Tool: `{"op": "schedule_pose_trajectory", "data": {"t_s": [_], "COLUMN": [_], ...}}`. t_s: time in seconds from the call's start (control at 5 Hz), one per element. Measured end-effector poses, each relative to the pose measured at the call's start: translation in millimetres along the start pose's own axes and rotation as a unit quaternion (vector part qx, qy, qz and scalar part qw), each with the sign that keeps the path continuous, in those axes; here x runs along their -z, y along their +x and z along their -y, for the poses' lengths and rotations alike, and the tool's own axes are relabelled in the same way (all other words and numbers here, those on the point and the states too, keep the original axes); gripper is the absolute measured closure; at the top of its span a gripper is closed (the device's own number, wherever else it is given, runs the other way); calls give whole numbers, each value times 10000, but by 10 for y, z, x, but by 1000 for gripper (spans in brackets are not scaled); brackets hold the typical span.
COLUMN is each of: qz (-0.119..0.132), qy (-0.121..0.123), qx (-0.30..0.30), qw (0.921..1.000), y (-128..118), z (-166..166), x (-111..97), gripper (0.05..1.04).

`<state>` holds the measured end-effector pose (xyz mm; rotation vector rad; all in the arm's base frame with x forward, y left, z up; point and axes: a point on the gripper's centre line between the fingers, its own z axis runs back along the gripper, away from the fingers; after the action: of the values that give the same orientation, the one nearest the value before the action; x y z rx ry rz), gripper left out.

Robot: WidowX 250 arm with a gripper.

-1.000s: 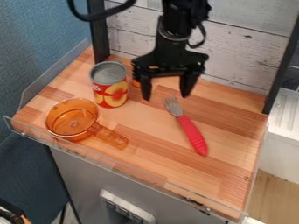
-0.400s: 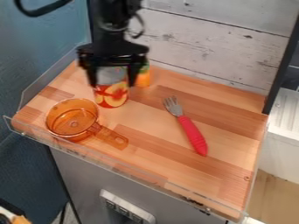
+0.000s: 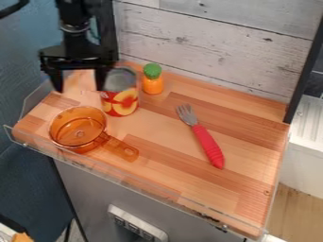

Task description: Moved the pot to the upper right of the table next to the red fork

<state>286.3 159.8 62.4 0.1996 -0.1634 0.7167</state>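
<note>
The end effector was spread and empty; the orange pot sat below it, on its camera side, the handle slanting away to the lower right, while the red fork lay farther right of the end effector

Black arm, curved black cable

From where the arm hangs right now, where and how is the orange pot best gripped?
Probably by the handle of the pot, from above: it is narrow and sticks out toward the front right, away from the can, so the gripper could likely straddle it.
</note>
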Motion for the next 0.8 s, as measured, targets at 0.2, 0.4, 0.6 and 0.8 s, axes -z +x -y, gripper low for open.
{"op": "schedule_pose_trajectory", "data": {"t_s": [0.2, 0.4, 0.6, 0.8], "qz": [175, 86, -68, -344], "qy": [79, 118, 38, 26], "qx": [140, 578, 974, 1138], "qw": [9997, 9982, 9952, 9929], "y": [27, -84, -173, -256], "z": [-177, -314, -356, -350], "x": [95, 217, 304, 425], "gripper": [83, 83, 83, 83]}}
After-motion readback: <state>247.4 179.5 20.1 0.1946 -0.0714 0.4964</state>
